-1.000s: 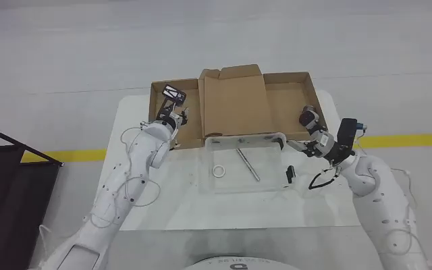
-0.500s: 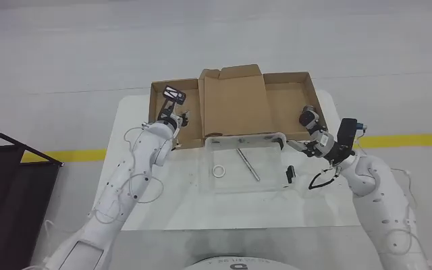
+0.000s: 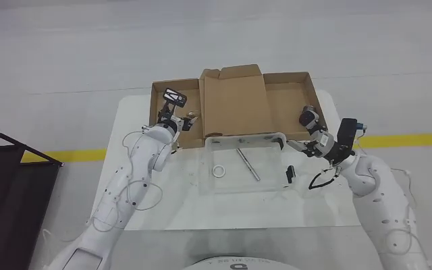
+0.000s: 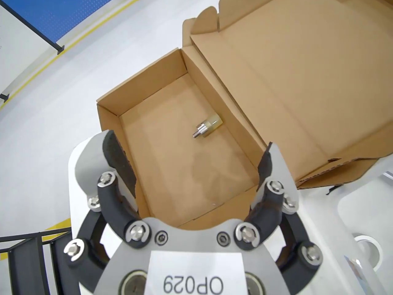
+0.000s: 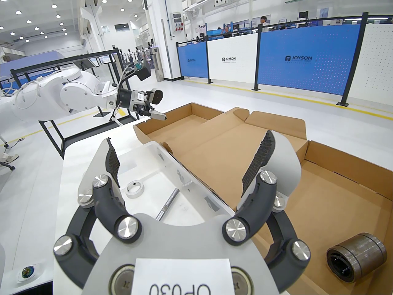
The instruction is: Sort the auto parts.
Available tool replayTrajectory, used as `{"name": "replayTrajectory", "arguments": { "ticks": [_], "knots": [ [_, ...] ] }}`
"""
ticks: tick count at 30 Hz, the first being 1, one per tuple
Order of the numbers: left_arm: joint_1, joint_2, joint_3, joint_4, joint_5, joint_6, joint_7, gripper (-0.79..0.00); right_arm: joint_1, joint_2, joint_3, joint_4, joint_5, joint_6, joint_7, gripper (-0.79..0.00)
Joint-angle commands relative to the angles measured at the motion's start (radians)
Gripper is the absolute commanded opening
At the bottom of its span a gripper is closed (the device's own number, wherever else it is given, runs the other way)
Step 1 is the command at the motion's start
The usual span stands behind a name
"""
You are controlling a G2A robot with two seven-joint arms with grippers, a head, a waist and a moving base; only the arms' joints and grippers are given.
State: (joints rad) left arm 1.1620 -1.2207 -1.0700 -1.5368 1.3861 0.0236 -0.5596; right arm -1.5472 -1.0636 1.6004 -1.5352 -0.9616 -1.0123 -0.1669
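Note:
A small metal stud with a pale cap [image 4: 207, 126] lies on the floor of the left cardboard box [image 4: 139, 99], seen from above as the stud [image 3: 191, 116]. My left gripper [image 4: 188, 144] hangs open and empty over that box's near wall [image 3: 178, 119]. A dark steel bearing [image 5: 356, 256] rests in the right cardboard box [image 3: 290, 94]. My right gripper [image 5: 189, 141] is open and empty, over the corner where the white tray [image 3: 270, 183] meets the box [image 3: 295, 144]. A metal ring [image 3: 219, 171] and a rod [image 3: 248, 164] lie in the tray.
The box's folded-out lid [image 3: 236, 101] lies flat between the two compartments. A small black part [image 3: 289, 173] sits at the tray's right side. A black rack [image 3: 17, 182] stands off the table's left edge.
The left gripper has shifted slightly at the left box, and the stud now shows on the box floor beside it. The right arm has kept still.

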Motion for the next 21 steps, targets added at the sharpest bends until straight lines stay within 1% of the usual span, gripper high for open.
{"name": "replayTrajectory", "arguments": {
  "ticks": [1,3,4,6,7,8,10,11,12,13,17,18,19,20,21],
  "knots": [
    [0.000,0.000,0.000,0.000,0.000,0.000,0.000,0.000,0.000,0.000,0.000,0.000,0.000,0.000,0.000,0.000],
    [0.004,-0.001,0.003,-0.003,-0.010,-0.009,0.003,0.000,0.000,0.000,0.000,0.000,0.000,0.000,0.000,0.000],
    [0.018,-0.001,0.003,-0.016,-0.057,-0.053,0.015,0.000,0.000,0.000,0.000,0.000,0.000,0.000,0.000,0.000],
    [0.040,0.007,-0.025,-0.045,-0.081,-0.122,0.022,0.000,0.000,0.000,0.000,0.000,0.000,0.000,0.000,0.000],
    [0.051,0.010,-0.036,-0.059,-0.092,-0.142,0.024,0.000,0.000,0.000,0.000,0.000,0.000,0.000,0.000,0.000],
    [0.076,0.016,-0.064,-0.096,-0.121,-0.180,0.021,0.000,0.000,0.000,0.000,0.000,0.000,0.000,0.000,0.000],
    [0.114,0.026,-0.101,-0.148,-0.133,-0.229,0.009,0.000,0.000,0.000,0.000,0.000,0.000,0.000,0.000,0.000],
    [0.149,0.034,-0.130,-0.190,-0.154,-0.270,0.002,0.000,0.000,0.000,0.000,0.000,0.000,0.000,0.000,0.000],
    [0.166,0.038,-0.147,-0.208,-0.164,-0.286,0.000,0.000,0.000,0.000,0.000,0.000,0.000,0.000,0.000,0.000],
    [0.199,0.044,-0.178,-0.241,-0.183,-0.313,-0.005,0.000,0.000,0.000,0.000,0.000,0.000,0.000,0.000,0.000],
    [0.273,0.059,-0.253,-0.308,-0.198,-0.356,0.005,0.000,0.000,0.000,0.000,0.000,0.000,0.000,0.000,0.000],
    [0.283,0.061,-0.265,-0.314,-0.204,-0.360,0.013,0.000,0.000,0.000,0.000,0.000,0.000,0.000,0.000,0.000],
    [0.287,0.062,-0.270,-0.316,-0.205,-0.363,0.017,0.000,-0.014,0.001,0.026,0.043,0.017,0.018,-0.018,0.000],
    [0.287,0.062,-0.270,-0.316,-0.205,-0.363,0.017,0.000,-0.048,0.007,0.070,0.062,0.015,0.000,-0.046,0.000],
    [0.287,0.062,-0.270,-0.316,-0.205,-0.363,0.017,0.000,-0.061,0.008,0.062,0.041,-0.001,0.000,-0.036,0.000]
  ]
}}
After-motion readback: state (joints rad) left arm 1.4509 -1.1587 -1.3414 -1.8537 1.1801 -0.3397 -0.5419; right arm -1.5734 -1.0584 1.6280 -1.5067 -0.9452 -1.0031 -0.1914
